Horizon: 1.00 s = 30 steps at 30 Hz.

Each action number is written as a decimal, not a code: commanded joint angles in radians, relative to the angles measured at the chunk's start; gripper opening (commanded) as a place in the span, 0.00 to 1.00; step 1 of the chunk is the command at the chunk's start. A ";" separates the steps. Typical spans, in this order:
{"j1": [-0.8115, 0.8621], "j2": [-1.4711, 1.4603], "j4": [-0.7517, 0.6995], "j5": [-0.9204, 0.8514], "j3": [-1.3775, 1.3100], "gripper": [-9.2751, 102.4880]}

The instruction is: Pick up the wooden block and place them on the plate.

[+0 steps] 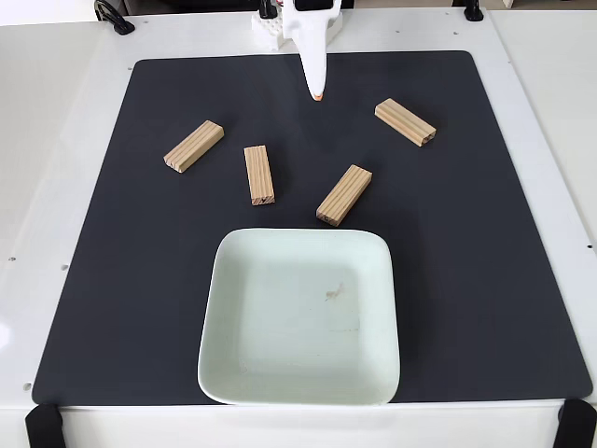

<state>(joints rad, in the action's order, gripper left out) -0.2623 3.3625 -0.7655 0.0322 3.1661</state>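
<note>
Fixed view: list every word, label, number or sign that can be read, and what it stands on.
None. No legible text on the four wooden blocks, the mint-green plate, the black mat or the white gripper. The plate's centre bears a scuff, not writing.

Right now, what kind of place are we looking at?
Probably a tabletop robot practice bench: a white table with a black mat, four wooden blocks beside a mint plate, and the arm's white tool at the far edge.
</note>
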 commanded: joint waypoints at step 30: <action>0.025 -0.222 -0.175 -0.094 -0.284 0.08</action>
<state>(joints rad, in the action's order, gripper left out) -0.2470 3.2106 -0.8851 -0.0460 3.0035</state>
